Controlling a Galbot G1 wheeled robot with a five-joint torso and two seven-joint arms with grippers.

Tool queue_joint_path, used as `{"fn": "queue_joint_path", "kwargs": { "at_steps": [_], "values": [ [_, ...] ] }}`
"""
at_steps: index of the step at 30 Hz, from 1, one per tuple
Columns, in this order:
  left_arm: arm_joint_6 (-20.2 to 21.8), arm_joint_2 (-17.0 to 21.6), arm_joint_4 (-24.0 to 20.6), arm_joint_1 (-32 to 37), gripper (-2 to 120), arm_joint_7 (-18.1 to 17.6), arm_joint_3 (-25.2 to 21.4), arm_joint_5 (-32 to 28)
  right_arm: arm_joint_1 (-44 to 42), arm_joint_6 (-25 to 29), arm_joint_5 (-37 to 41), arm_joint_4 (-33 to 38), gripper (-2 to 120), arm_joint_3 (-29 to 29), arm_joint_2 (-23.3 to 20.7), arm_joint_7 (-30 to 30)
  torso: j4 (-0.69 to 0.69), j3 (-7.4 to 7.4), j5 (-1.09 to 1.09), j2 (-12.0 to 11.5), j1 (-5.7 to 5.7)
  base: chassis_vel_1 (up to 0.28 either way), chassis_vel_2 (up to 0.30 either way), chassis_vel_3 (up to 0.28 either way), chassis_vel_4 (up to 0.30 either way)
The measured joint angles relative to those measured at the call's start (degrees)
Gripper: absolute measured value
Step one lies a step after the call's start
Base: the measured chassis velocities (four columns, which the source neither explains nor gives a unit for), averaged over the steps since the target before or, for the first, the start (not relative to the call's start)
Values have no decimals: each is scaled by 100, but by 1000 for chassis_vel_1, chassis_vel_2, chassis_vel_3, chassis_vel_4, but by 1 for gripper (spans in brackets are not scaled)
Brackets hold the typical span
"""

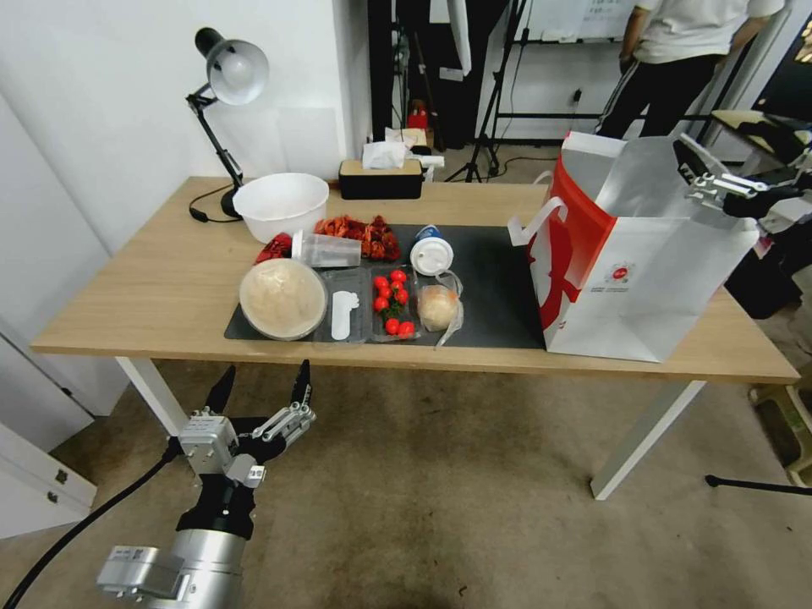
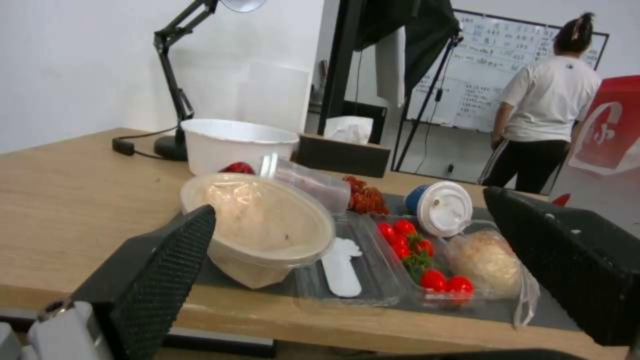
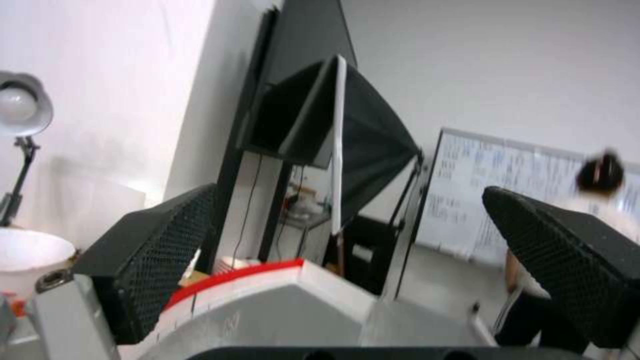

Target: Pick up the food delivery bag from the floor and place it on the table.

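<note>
From the head view, the food delivery bag (image 1: 643, 271) stands upright on the right end of the bench (image 1: 161, 288). Its bottom sits partly on the dark grey mat (image 1: 495, 288) and partly on the bare wood. The bag is open at the top, and the silver inside shows. One white strap handle (image 1: 534, 222) hangs off its left side. The right pincer (image 1: 695, 173) is up at the back right corner of the bag's open top. I cannot tell from here if it is touching the bag. The left pincer (image 1: 260, 387) is low, in front of the bench and over the floor (image 1: 440, 491). Its two black fingers are spread wide with nothing between them. On the mat to the left of the bag are a covered bowl (image 1: 282, 298), a tray of small red tomatoes (image 1: 392, 303), a bun in a clear bag (image 1: 439, 306) and a cup with a white lid (image 1: 432, 254). A big white bowl (image 1: 281, 205) and a black desk lamp (image 1: 222, 101) stand farther back.

In the left wrist view, the left pincer (image 2: 387, 250) points at the front edge of the bench (image 2: 73, 200). Its fingers (image 2: 167, 265) are far apart and hold nothing. The covered bowl (image 2: 263, 225) and the tomatoes (image 2: 417, 255) lie just beyond it. A red part of the bag (image 2: 610, 130) shows at the far side.

In the right wrist view, the right pincer (image 3: 353, 260) is wide open and holds nothing. The red and white top edge of the bag (image 3: 267, 295) is close to the camera, between the two fingers (image 3: 160, 260). I cannot tell if they touch it.
</note>
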Motion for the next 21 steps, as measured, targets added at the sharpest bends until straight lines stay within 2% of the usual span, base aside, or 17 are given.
{"fn": "queue_joint_path", "kwargs": {
  "at_steps": [8,16,21],
  "values": [
    [0,-15,-17,-20,100,-23,-8,-23,-87,176,-1072,91,100,158,-62,4,0,0,0,0,0,0,0,0,0],
    [-81,-43,-77,3,100,4,-34,-15,-251,106,-798,749,100,228,90,89,1,0,-1,0,0,0,0,0,0],
    [-176,-66,-155,76,100,56,-63,47,-534,-261,-591,1614,100,358,593,503,1,0,-2,0,0,0,0,0,0]
  ]
}}
